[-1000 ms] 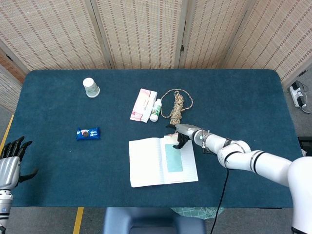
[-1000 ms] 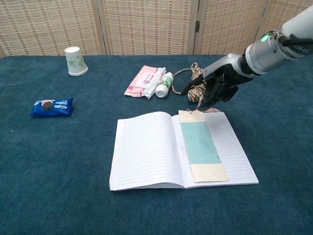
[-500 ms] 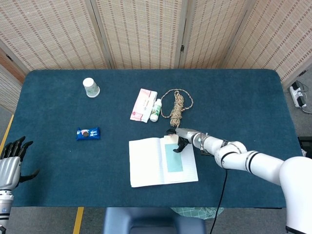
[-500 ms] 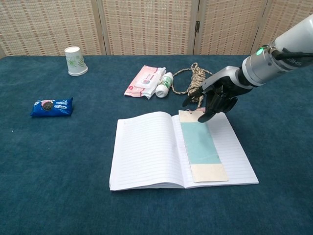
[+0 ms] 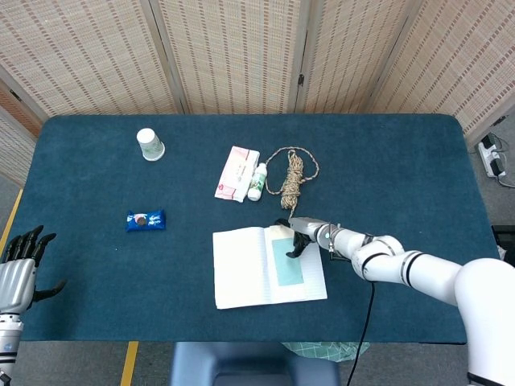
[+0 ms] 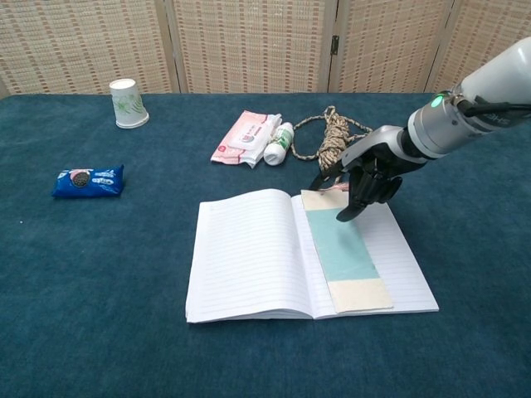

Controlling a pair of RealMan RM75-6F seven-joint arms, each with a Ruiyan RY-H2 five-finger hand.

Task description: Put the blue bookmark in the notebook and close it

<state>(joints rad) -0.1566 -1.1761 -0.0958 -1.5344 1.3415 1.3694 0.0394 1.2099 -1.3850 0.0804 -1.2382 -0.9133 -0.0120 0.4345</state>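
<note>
The open notebook [image 5: 241,269] [image 6: 245,253] lies flat near the table's front edge. The blue bookmark [image 5: 287,262] [image 6: 340,249], with its cream border, lies along the inner side of the right page, slightly askew. My right hand [image 5: 299,236] [image 6: 369,172] hangs over the top of the right page with its fingers bent downward. One fingertip [image 6: 343,214] touches the bookmark's upper right edge, and nothing is held. My left hand [image 5: 18,272] is off the table's left front corner with its fingers spread and empty; the chest view does not show it.
Behind the notebook lie a rope coil [image 5: 295,173] [image 6: 336,137], a small white bottle [image 5: 257,181] [image 6: 280,143] and a pink tissue pack [image 5: 236,174] [image 6: 246,138]. A blue snack packet [image 5: 146,220] [image 6: 88,180] and a paper cup [image 5: 150,145] [image 6: 128,103] sit to the left.
My right hand has come down and toward the front onto the top of the right page. The bookmark has turned slightly, its lower end shifting right. The left hand has not moved.
</note>
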